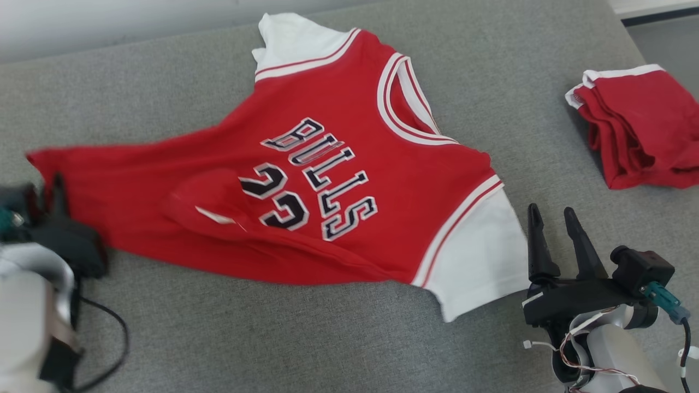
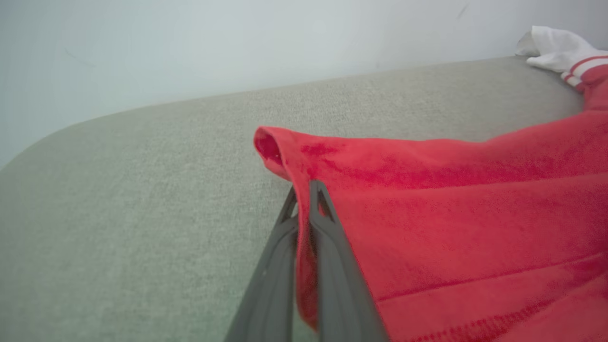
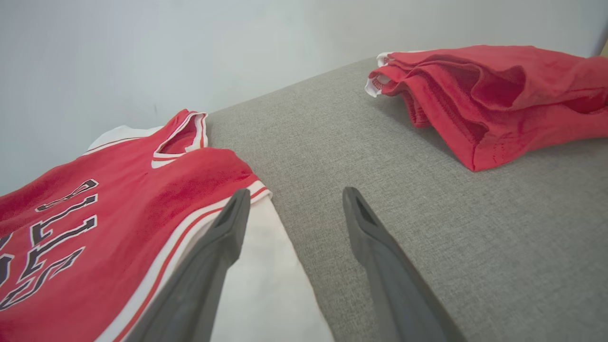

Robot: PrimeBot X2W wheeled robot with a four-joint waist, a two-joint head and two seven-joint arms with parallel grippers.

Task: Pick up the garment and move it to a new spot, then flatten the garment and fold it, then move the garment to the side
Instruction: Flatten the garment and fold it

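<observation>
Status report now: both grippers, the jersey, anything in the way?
Left gripper shut on jersey hem. Right gripper open, beside white sleeve. Other red garment lies apart at right, not blocking.

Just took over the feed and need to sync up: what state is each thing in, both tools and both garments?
jersey: unfolded, spread lettering-up on the grey surface, rumpled, with a raised fold by the number.
left tool: shut on the jersey's hem corner.
right tool: open, empty, beside the jersey's white sleeve.
other red garment: loosely folded, lying apart on the robot's right.
</observation>
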